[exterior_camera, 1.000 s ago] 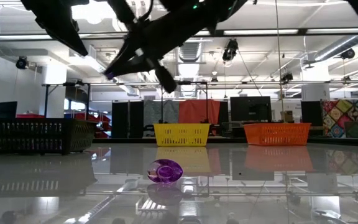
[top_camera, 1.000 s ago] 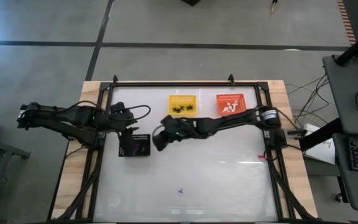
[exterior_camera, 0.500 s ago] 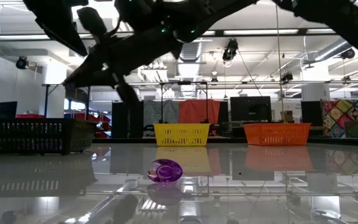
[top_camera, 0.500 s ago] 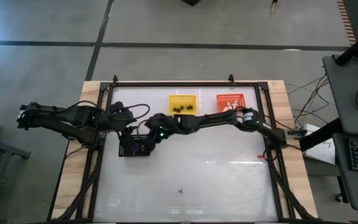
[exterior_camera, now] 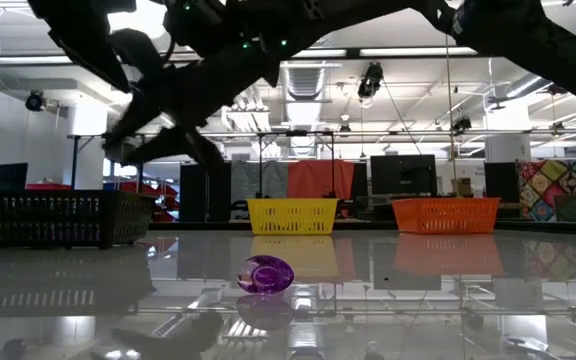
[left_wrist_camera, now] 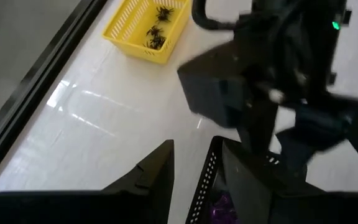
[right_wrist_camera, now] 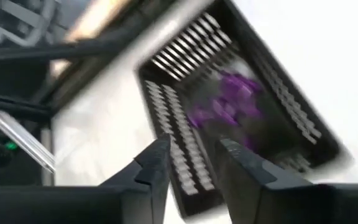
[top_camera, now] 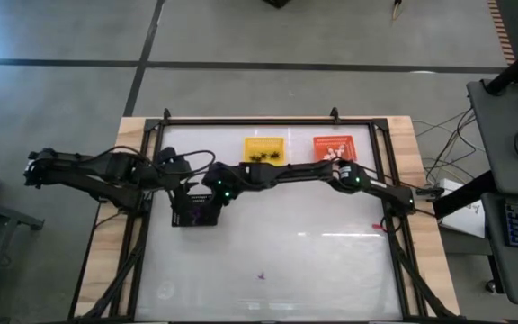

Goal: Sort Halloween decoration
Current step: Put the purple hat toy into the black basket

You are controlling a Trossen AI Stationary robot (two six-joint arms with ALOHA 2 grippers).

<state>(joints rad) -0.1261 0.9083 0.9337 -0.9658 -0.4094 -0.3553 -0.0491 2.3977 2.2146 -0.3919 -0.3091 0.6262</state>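
Observation:
A black tray (top_camera: 194, 211) stands at the table's left and holds purple trinkets (right_wrist_camera: 229, 102). My right gripper (right_wrist_camera: 191, 158) reaches across from the right and hovers over the tray's far right part (top_camera: 210, 192). It is open, with nothing between its fingers. My left gripper (top_camera: 176, 183) waits open above the tray's far left corner, clear of it, and the tray's slotted wall (left_wrist_camera: 207, 177) shows beyond its fingers. One purple trinket (exterior_camera: 266, 274) lies alone on the table near the front edge (top_camera: 261, 276).
At the far edge stand a yellow basket (top_camera: 263, 150) with black trinkets (left_wrist_camera: 155, 34) and an orange basket (top_camera: 334, 148) with white ones. My right arm (top_camera: 286, 175) spans the table in front of both baskets. The table's middle and near part hold only the lone trinket.
My right gripper has gone toward the table's left edge, from beside the tray to over it, and has sunk a little. The arm has stretched out across the table. The tray, the baskets and the lone purple trinket have stayed where they were.

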